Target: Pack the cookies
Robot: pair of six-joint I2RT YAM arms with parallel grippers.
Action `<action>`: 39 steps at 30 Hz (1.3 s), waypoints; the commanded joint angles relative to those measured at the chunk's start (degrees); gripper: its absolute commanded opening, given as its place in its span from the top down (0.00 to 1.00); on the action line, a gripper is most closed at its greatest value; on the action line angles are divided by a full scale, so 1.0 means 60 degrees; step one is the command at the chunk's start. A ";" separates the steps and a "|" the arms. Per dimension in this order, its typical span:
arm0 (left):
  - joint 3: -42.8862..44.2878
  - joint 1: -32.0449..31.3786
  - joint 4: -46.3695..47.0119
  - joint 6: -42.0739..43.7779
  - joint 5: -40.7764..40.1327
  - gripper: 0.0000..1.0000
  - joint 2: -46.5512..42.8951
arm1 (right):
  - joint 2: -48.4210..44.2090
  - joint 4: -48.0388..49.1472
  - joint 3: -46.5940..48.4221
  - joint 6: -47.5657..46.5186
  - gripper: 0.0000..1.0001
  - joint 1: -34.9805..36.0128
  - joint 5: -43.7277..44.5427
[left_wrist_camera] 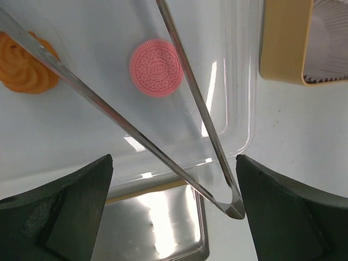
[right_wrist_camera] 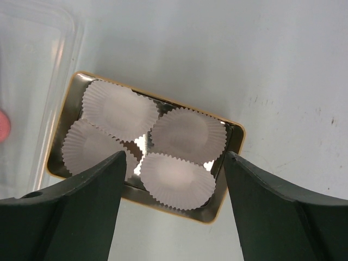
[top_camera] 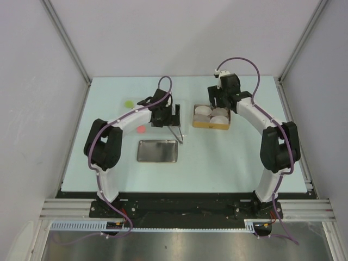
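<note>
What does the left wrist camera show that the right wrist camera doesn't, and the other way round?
Only the left wrist view: metal tongs, an orange cookie, a pink cookie seen whole, and a silver tray. Only the right wrist view: the inside of the gold tin, with all four white paper cups. Both: the gold tin and part of the clear plastic tray.

A pale table (top_camera: 228, 163) bears a clear plastic tray (left_wrist_camera: 228, 32) beneath the left claw (left_wrist_camera: 174, 157), a steel tray (top_camera: 157, 151) just nearer the arm bases than that claw, and a gold tin (top_camera: 209, 125) beneath the right claw (right_wrist_camera: 175, 155).
</note>
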 commanded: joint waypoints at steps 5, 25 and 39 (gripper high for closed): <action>0.0436 -0.0514 -0.0203 -0.0839 0.0030 0.00 0.0267 | -0.0700 0.0369 -0.0260 -0.0065 0.23 -0.0370 -0.0480; 0.0437 -0.0675 -0.0597 -0.0226 -0.0497 0.05 0.0721 | -0.1067 0.0442 -0.0773 -0.0051 0.24 -0.0707 -0.0802; -0.0018 -0.0675 -0.0700 0.0653 -0.1244 0.14 0.0180 | -0.1199 0.0529 -0.1007 -0.0021 0.25 -0.0780 -0.0802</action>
